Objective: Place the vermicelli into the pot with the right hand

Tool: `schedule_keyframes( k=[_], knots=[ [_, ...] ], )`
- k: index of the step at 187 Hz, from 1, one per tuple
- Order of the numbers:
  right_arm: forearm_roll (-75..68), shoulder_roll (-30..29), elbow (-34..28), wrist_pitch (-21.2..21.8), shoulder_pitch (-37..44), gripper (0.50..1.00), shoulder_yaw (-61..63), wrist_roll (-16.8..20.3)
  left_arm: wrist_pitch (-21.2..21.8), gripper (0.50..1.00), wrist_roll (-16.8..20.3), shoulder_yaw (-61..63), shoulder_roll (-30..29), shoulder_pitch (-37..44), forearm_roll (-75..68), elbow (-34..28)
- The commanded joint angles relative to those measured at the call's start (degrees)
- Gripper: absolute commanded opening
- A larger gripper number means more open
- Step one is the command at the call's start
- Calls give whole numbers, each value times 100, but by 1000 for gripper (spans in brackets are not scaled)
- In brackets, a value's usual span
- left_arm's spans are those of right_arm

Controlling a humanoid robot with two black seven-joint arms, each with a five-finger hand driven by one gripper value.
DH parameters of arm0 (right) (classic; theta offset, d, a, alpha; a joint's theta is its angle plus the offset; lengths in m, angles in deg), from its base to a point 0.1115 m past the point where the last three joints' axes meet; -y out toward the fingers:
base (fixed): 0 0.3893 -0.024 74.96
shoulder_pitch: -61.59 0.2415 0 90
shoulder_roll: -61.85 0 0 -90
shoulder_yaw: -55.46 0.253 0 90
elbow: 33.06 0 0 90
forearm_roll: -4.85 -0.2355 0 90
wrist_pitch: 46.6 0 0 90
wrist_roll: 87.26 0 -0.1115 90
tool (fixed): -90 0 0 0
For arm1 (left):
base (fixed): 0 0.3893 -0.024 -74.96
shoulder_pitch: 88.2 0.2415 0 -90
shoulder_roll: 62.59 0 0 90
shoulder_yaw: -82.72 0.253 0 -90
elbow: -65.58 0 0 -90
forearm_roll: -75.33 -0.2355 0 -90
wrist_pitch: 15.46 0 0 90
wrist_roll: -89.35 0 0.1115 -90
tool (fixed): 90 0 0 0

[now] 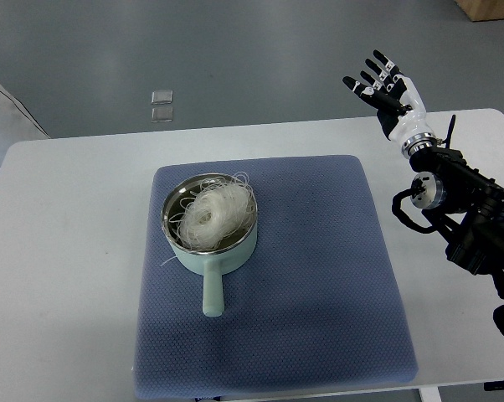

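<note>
White vermicelli [208, 213] sits coiled in the pale green pot [210, 243], a few strands over its rim, on the blue mat [319, 276]. The right hand [389, 90], far right past the table's [68, 251] far edge, holds nothing, fingers spread wide.

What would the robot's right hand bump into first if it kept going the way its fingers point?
Probably nothing. The right hand is open, its fingers pointing up and left, away from the pot and past the table's far edge. Only grey floor shows that way, though depth is hard to judge.
</note>
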Motion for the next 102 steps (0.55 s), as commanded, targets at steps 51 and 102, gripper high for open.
schedule_keyframes(
  k=[51, 102],
  knots=[
    [-224, -187, 69, -193, -231, 930, 5, -65, -1, 1000, 0, 0, 0, 0, 0, 0],
    [-224, -187, 69, -360, -231, 930, 22, -83, -1, 1000, 0, 0, 0, 0, 0, 0]
  ],
)
